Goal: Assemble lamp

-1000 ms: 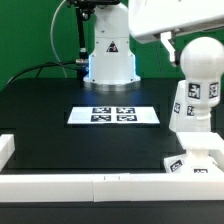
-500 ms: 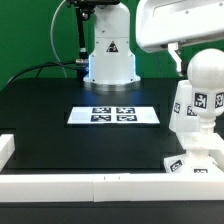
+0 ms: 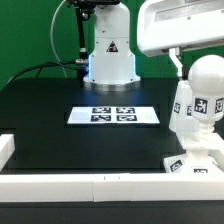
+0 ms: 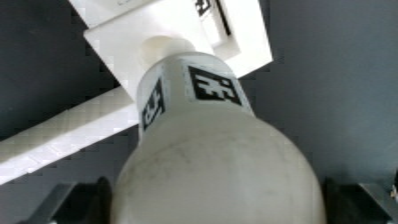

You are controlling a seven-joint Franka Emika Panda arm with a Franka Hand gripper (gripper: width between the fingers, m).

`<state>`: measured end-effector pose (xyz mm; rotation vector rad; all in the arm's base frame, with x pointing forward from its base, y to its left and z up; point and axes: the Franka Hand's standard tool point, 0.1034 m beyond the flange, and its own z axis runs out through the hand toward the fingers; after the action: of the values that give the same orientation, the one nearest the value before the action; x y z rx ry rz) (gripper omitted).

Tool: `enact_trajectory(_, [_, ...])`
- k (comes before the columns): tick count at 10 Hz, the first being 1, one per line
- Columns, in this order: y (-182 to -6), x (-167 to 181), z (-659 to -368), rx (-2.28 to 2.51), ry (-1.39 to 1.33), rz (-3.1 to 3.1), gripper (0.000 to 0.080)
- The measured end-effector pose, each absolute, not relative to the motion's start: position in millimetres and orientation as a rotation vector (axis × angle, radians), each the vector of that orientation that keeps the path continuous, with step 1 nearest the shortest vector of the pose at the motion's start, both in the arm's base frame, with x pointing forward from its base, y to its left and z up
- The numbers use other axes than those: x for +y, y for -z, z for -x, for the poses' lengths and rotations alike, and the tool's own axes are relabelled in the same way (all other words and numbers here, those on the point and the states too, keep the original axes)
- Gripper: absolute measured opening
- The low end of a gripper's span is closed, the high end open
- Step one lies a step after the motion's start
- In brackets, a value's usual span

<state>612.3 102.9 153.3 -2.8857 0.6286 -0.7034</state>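
The matte white ball-shaped plastic bulb [image 3: 205, 95] is held upright over the flat square white stemmed base [image 3: 200, 165]. The hand [image 4: 222, 200] straddles the bulb's top with 2 fingers [image 4: 59, 200]. It grips the bulb.

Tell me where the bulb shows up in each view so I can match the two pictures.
Exterior view: the bulb is held upright at the exterior view's right edge, over the base.
Wrist view: the bulb fills the middle, seen from above its rounded top.
Shared landmark: the white base below the bulb's tagged neck in both.
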Motion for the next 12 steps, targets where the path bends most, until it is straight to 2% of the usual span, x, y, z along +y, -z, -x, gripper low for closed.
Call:
enact_trajectory(5, [-147.1,94.4,-611.7,0.608,0.699,2.907,0.0567])
enact_trajectory(8, [-134.7,98.0,-608.0,0.604,0.681,2.921,0.0567])
enact_trajectory(12, [-134.5,93.0,-612.6,0.602,0.741,2.907,0.0567])
